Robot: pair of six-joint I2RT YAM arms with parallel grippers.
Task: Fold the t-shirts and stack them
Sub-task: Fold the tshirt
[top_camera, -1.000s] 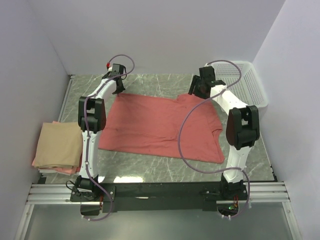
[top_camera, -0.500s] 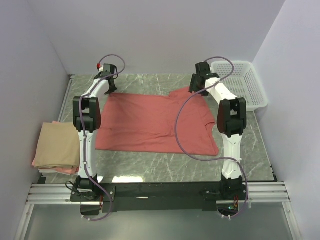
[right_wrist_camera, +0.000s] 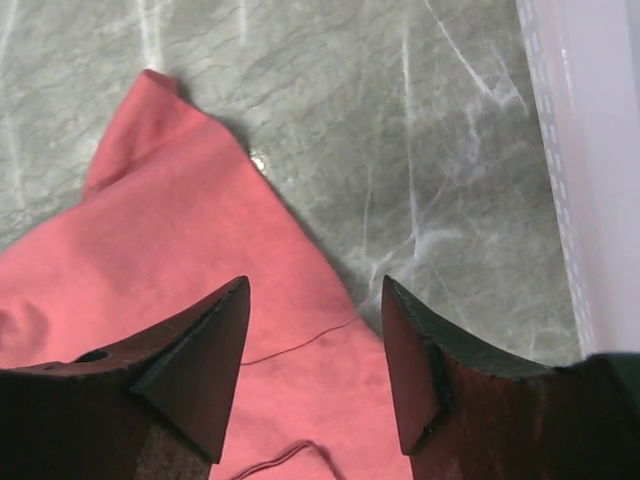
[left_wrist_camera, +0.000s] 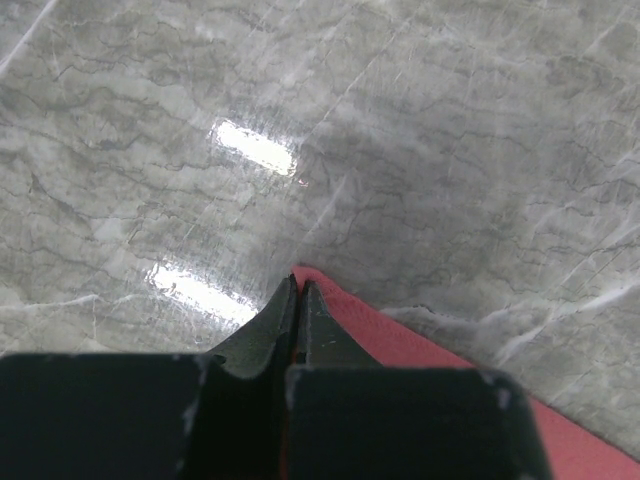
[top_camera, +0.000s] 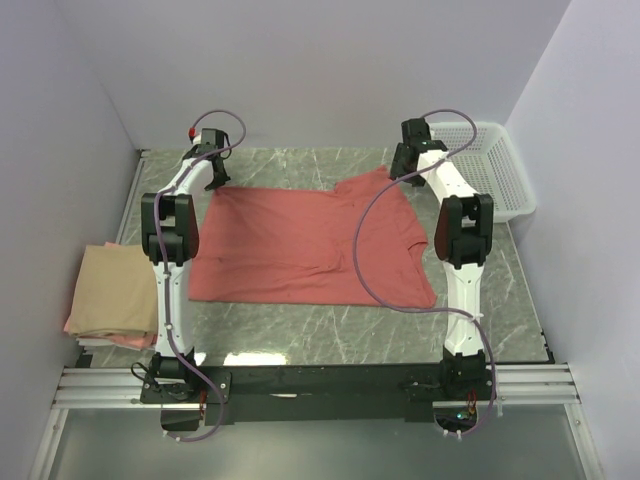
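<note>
While the salmon-red t-shirt is spread flat across the middle of the grey marbled worktop, its far left corner is pinched in the closed left claw. The right claw is held open over the shirt's far right corner. At the left edge, a folded tan t-shirt is stacked on a pink t-shirt. A white mesh basket is seen at the far right.

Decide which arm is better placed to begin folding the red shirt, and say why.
Left, probably. The left gripper is shut on a far corner of the red shirt, ready to lift. The right gripper hangs open above the other far corner, holding nothing, so it must close first.
</note>
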